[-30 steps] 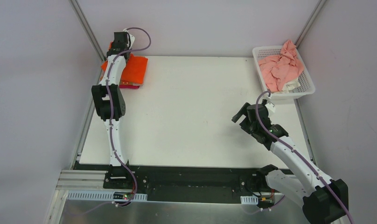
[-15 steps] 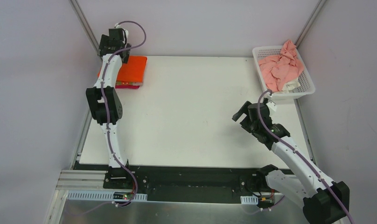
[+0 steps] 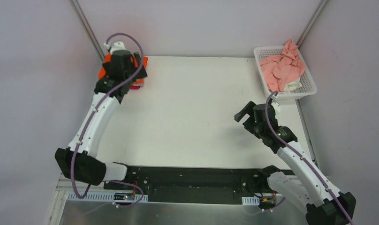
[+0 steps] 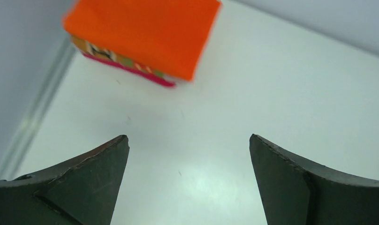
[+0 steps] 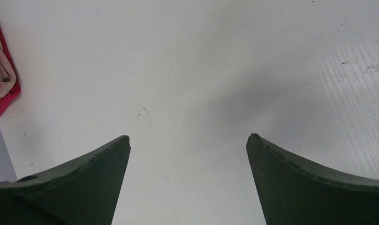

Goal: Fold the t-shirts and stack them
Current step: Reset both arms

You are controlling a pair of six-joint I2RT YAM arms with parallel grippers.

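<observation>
A folded stack lies at the table's far left corner: a bright orange t-shirt (image 4: 145, 33) on top, a patterned layer under it and a magenta t-shirt (image 4: 155, 77) at the bottom. In the top view my left wrist covers most of the stack, and orange edges (image 3: 143, 63) show around it. My left gripper (image 4: 188, 137) is open and empty above bare table, just short of the stack. My right gripper (image 3: 242, 114) is open and empty over the table's right part; its wrist view (image 5: 188, 136) shows the stack's edge (image 5: 2, 84) at far left. Crumpled pink t-shirts (image 3: 284, 68) fill the basket.
The white lattice basket (image 3: 310, 88) stands at the far right corner, just beyond my right arm. Grey walls close in the table on the left, back and right. A metal frame rail (image 4: 33, 117) runs along the left edge beside the stack.
My left arm has swung its elbow down and outward, and its wrist has pulled back from beyond the stack to over it. The right gripper has hardly moved.
</observation>
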